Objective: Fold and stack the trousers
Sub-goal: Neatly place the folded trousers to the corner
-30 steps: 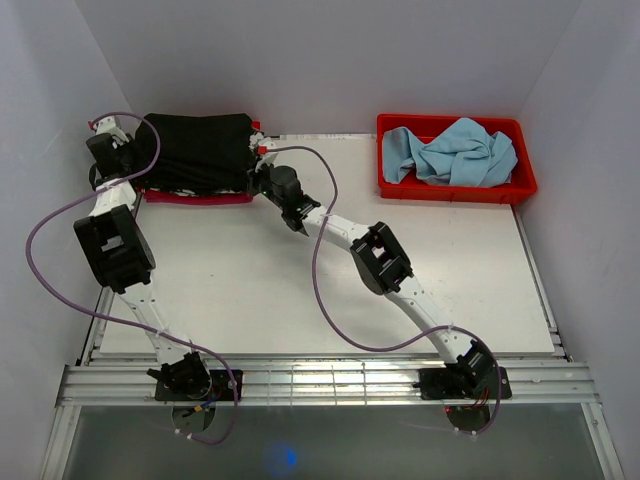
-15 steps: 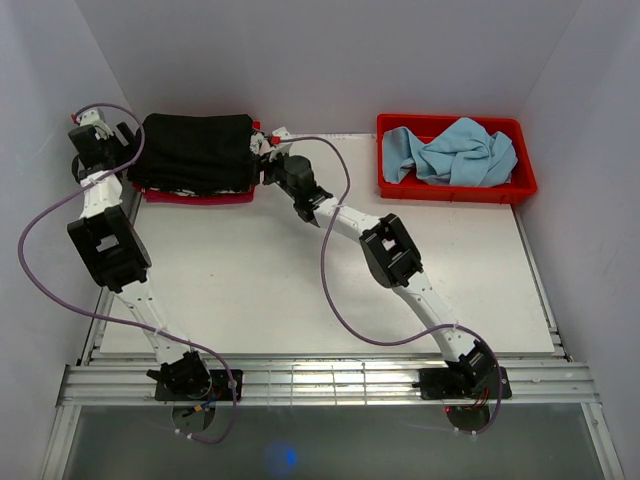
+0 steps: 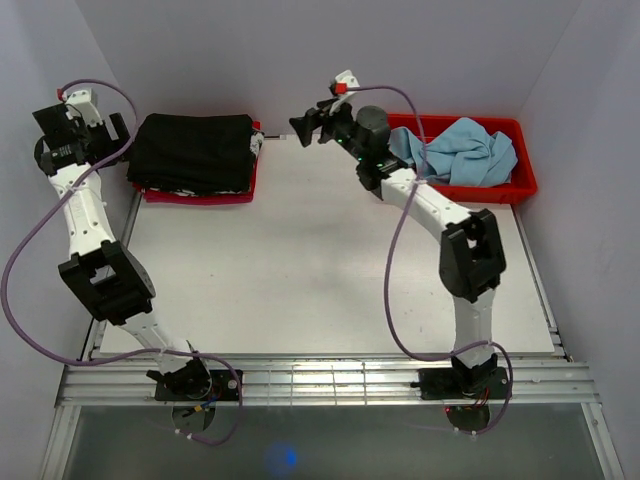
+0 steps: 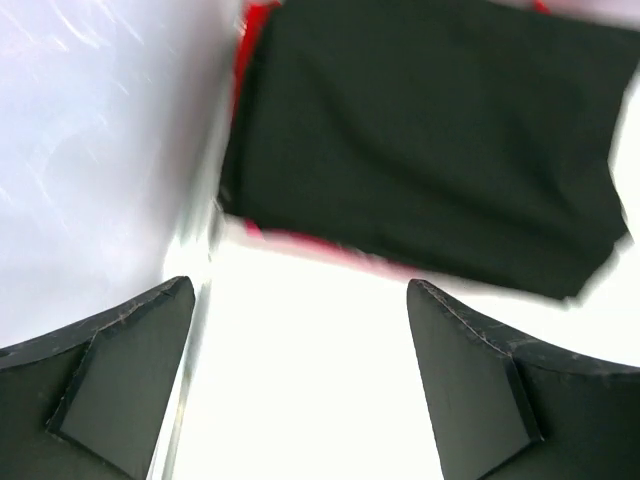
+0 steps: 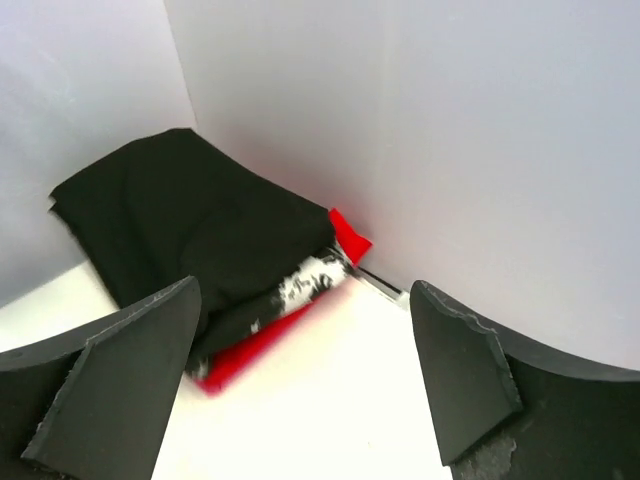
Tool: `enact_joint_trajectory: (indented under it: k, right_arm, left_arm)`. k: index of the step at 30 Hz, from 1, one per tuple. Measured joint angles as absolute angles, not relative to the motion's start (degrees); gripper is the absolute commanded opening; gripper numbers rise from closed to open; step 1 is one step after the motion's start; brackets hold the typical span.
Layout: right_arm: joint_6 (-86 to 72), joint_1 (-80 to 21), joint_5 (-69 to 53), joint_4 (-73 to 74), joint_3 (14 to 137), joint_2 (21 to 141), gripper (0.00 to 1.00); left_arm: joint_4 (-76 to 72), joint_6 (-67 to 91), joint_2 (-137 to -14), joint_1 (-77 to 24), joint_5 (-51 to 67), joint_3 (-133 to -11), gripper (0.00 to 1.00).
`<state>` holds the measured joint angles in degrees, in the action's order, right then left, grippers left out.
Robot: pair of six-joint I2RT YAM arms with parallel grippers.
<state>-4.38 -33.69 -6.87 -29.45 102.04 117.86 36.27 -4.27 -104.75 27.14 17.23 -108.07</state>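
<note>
White walls stand close around a pale table [image 3: 300, 270]. At the far left, the left arm [image 3: 85, 215] is lifted up by the wall. Its jaws are wide open and hold nothing. A second ago this arm was down low, right at the left side of the pile, so it has let go and pulled back. Next comes the pile in the back left corner, with a red garment at the bottom. The trousers [image 3: 195, 148] lie on top there, folded flat into a neat black block. Under them a garment with white splotches [image 5: 305, 275] peeks out at one end. The trousers have not moved since the arms left. Right of the pile, the right arm [image 3: 430, 205] has swung up and away from it. Its jaws are also wide open and hold nothing. At the far right sits a red bin [image 3: 455, 190] with a crumpled blue cloth [image 3: 450, 150] in it. I think the folding and stacking of this pair is done, as both arms have backed off and nothing slid.
</note>
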Motion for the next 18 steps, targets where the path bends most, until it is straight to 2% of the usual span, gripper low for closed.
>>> enact_joint_trajectory:
  k: [5,10,14,18]
  right_arm:
    - [-0.27,-26.04,-15.31,-18.96,91.72,103.66,0.9]
    - [5.96,-18.35,-17.76,-2.61,82.19,94.37,0.9]
    - [9.45,-14.81,-16.99,8.97,72.4,87.59,0.9]
    - [13.13,-12.25,-14.33,17.02,58.65,75.13,0.9]
  left_arm:
    - [46.7,-10.07,-98.45,23.75,18.57,-105.89,0.98]
    - [49.08,-12.88,-91.5,9.08,14.17,-91.46,0.98]
    - [47.81,-12.58,-91.42,-2.02,13.98,-82.91,0.98]
    - [45.52,-9.91,-94.67,-6.61,14.96,-81.82,0.98]
